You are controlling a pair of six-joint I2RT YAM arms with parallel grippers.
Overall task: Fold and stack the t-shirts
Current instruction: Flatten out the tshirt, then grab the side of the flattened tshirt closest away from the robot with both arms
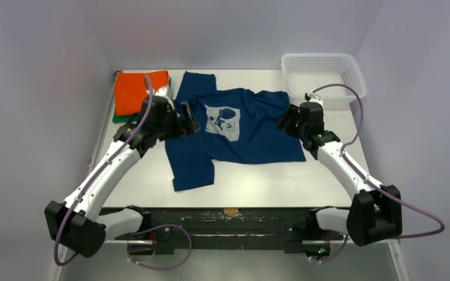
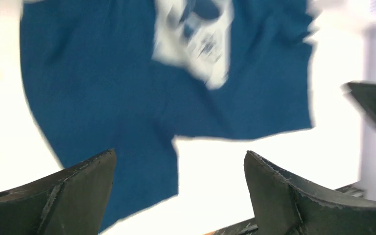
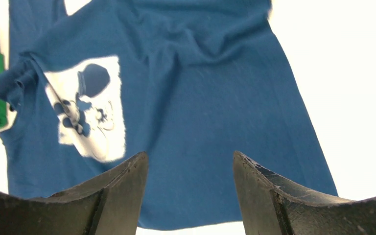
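The navy t-shirt (image 1: 234,132) with its light square cartoon print (image 1: 222,122) lies spread on the white table, one sleeve toward the front and one toward the back. It also fills the left wrist view (image 2: 127,83) and the right wrist view (image 3: 200,98). The folded orange t-shirt (image 1: 137,91) lies on a green one (image 1: 117,117) at the back left. My left gripper (image 1: 188,117) hovers open and empty at the shirt's left edge. My right gripper (image 1: 286,119) hovers open and empty at its right edge.
A white plastic mesh basket (image 1: 323,79) stands at the back right corner. The table's dark front edge (image 1: 228,213) runs between the arm bases. Light walls close in the table on three sides.
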